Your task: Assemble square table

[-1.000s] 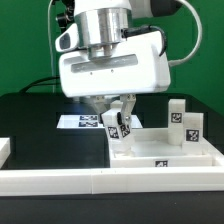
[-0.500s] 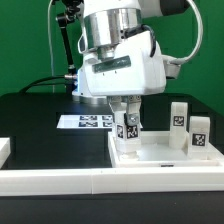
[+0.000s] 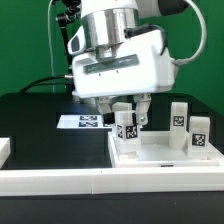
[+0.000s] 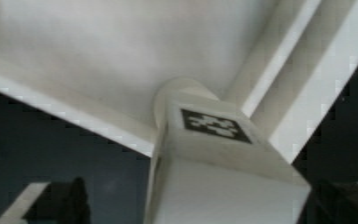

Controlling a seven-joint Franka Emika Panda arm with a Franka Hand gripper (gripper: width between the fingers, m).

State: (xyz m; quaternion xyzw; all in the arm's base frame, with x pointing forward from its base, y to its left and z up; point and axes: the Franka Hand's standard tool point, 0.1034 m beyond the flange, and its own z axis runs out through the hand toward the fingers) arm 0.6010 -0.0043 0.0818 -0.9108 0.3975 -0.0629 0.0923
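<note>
The square table's white slab (image 3: 165, 152) lies on the black table at the exterior view's right. One tagged white leg (image 3: 126, 130) stands upright at its near left corner. My gripper (image 3: 127, 118) hangs over that leg, open, its fingers (image 3: 143, 110) apart on either side with gaps showing. In the wrist view the leg (image 4: 211, 150) rises between the two dark fingertips (image 4: 60, 200) of the gripper (image 4: 202, 205), and the slab's rimmed surface (image 4: 87, 50) lies beyond. Two more legs (image 3: 178, 117) (image 3: 199, 131) stand on the slab's right side.
The marker board (image 3: 85, 122) lies flat behind the gripper. A long low white border wall (image 3: 100, 181) runs along the front. A small white block (image 3: 4, 148) sits at the far left edge. A green backdrop stands behind.
The jaws have spread apart and let go of the leg, which stays upright at the slab's corner. Before that the gripper had turned the leg and carried it slightly right.
</note>
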